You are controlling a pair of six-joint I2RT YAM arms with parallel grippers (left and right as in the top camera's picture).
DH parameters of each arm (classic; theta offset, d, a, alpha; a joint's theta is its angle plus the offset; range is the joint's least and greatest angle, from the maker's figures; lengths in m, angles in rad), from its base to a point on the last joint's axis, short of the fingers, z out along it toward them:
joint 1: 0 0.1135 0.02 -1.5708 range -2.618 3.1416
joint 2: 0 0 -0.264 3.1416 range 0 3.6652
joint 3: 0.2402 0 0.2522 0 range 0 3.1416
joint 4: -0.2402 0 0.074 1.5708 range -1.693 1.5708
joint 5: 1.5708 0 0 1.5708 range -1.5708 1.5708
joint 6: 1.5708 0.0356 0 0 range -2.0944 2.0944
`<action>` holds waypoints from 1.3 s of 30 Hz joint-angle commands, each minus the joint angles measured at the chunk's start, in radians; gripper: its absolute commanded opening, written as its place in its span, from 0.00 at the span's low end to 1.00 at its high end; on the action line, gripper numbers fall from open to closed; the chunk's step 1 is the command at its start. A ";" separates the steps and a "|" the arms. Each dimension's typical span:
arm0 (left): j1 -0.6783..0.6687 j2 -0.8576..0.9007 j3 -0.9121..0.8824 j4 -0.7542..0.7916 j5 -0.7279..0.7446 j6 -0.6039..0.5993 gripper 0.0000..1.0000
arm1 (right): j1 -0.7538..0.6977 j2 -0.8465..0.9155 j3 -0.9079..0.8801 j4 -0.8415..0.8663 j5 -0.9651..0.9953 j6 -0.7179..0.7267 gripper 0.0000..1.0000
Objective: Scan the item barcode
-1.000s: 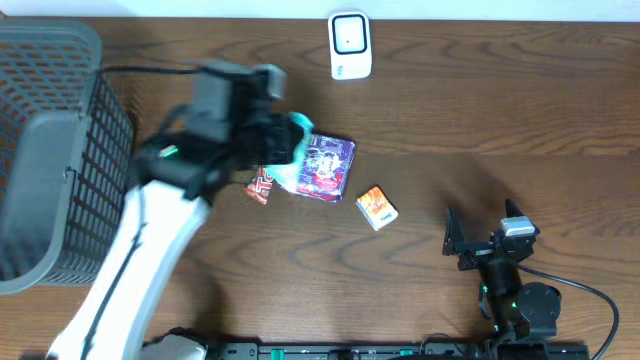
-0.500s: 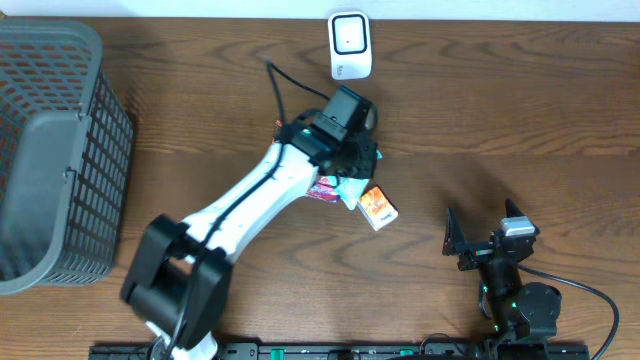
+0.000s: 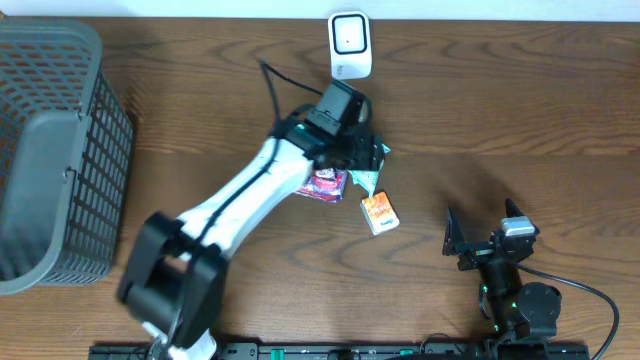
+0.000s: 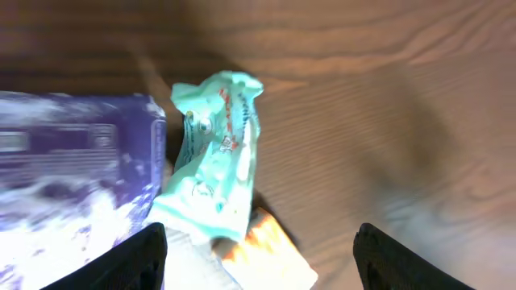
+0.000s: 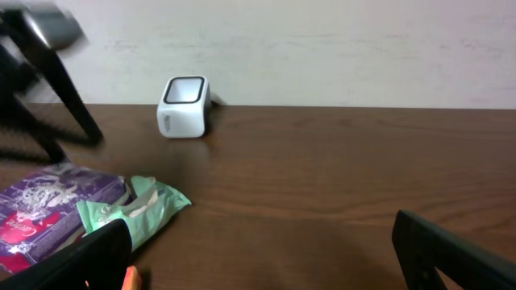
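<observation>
Left pincer – slack and spread wide, both dark fingers at the bottom corners of the wrist view, gripping nothing. Hanging over a mint-green packet that lies flat on the brown wooden table, crumpled, with red print along its upper half. No finger seen pressing on it.

Just left of the green packet, edge to edge, a purple packet, blurred in the wrist view. At the green packet's lower end, a small orange box, touching it or tucked partly under; cannot tell which.

From overhead: the white left arm slanting up from the near edge, ending above this cluster of 3 items at mid-table. Beyond the cluster, near the far edge and apart from it, a small white scanner standing upright, its dark window on top.

At the left edge of the table, well apart from everything else, a grey mesh basket – only its own grey floor and gridded walls showing inside.

Right pincer low at the near right side, fully spread, gripping nothing, pointed across the table toward the scanner and the packets.
</observation>
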 commanded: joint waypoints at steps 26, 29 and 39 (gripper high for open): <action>0.371 -0.568 0.035 -0.576 0.019 -0.008 0.98 | 0.004 -0.002 -0.002 -0.003 0.006 0.010 0.99; 0.371 -0.568 0.035 -0.576 0.019 -0.008 0.98 | 0.004 -0.002 -0.002 -0.003 0.006 0.010 0.99; 0.371 -0.568 0.035 -0.576 0.019 -0.009 0.98 | 0.004 -0.002 -0.002 -0.003 0.006 0.010 0.99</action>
